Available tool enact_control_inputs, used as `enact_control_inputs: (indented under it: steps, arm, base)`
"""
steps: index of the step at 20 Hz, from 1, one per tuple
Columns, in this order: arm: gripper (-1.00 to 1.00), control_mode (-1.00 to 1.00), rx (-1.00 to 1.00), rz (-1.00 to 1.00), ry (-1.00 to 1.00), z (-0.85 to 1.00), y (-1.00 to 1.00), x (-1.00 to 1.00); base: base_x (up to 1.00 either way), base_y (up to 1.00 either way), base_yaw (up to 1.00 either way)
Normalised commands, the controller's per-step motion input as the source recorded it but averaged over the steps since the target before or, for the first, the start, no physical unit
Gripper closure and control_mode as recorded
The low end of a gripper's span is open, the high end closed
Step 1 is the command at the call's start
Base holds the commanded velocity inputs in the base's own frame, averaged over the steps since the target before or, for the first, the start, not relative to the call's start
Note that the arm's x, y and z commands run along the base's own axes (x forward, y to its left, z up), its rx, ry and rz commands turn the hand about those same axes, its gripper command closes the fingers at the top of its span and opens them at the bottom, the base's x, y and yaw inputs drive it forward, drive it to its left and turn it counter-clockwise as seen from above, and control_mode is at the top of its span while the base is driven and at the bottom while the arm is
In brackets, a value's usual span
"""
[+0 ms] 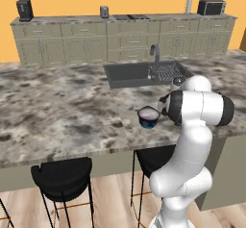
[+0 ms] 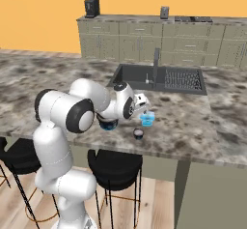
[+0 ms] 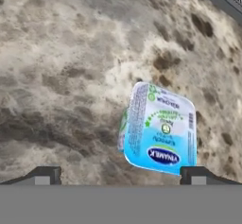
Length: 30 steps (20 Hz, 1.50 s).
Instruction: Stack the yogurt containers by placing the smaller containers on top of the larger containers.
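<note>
- My gripper (image 3: 120,175) stands wide apart, holding nothing, just above the blue pot (image 3: 158,128).
- Blue pot sits on the table (image 2: 202,117), bare stone around it.
- Dark pot (image 2: 138,134) sits near the front edge.
- Tub (image 1: 148,117) stands beside my arm.

Was a mottled brown-grey stone desk (image 1: 57,107) with a dark sink (image 1: 129,73) set into it. Carried a navy tub (image 1: 148,116) with a pale top near the front edge. Held a light blue pot (image 2: 147,119) standing close by, and a tiny dark pot (image 2: 138,133) with a whitish top just beside that, nearer the edge.
</note>
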Motion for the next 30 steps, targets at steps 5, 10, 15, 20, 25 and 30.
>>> enact_control_inputs:
  steps: [5, 10, 15, 20, 25, 30]
  arm:
    - [-1.00, -1.00, 0.00, 0.00, 0.00, -0.22, -0.09, 0.37]
    - [-1.00, -1.00, 0.00, 0.00, 0.00, -0.21, -0.13, 0.39]
    - [-1.00, -1.00, 0.00, 0.00, 0.00, -0.22, -0.14, 0.37]
    - [-1.00, -1.00, 0.00, 0.00, 0.00, -0.18, -0.08, 0.31]
    - [1.00, -1.00, 0.00, 0.00, 0.00, -0.12, 0.00, 0.18]
    - [1.00, -1.00, 0.00, 0.00, 0.00, -0.05, 0.00, 0.10]
  base:
    - [0.00, 0.00, 0.00]
    - [0.00, 0.00, 0.00]
    - [0.00, 0.00, 0.00]
    - [0.00, 0.00, 0.00]
    - [0.00, 0.00, 0.00]
    - [0.00, 0.00, 0.00]
